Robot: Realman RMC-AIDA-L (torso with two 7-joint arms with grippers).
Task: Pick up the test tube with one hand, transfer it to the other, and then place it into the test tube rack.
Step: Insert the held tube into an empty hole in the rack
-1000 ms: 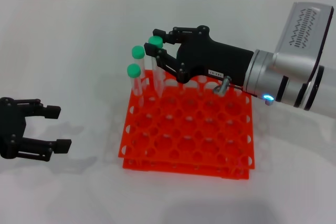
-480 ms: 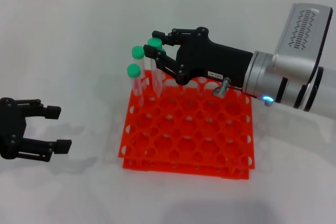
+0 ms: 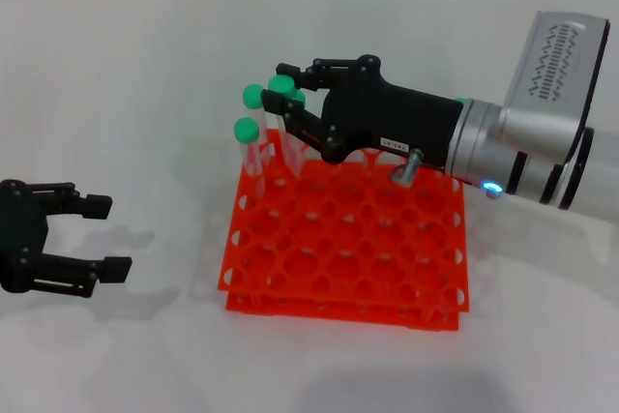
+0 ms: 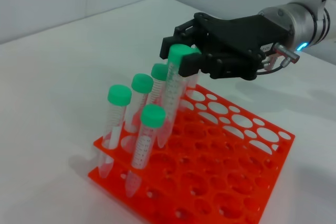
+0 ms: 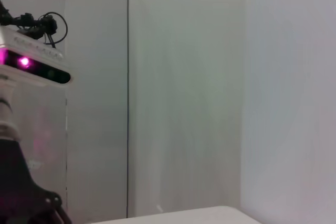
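Jaws of right gripper [image 3: 287,103] clamped on test tube [image 4: 171,94], shifted slightly sideways at rack [image 3: 387,258], left gripper [image 3: 102,236] open.

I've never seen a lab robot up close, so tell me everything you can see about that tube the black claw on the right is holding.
The test tube is a slim clear plastic tube with printed markings, a tapered tip and a round green cap. The right gripper is shut on it just below the cap. It leans slightly, with its lower end down in a hole at the far left corner of the orange-red test tube rack, beside four identical tubes standing there. The left gripper waits open, off to the left.
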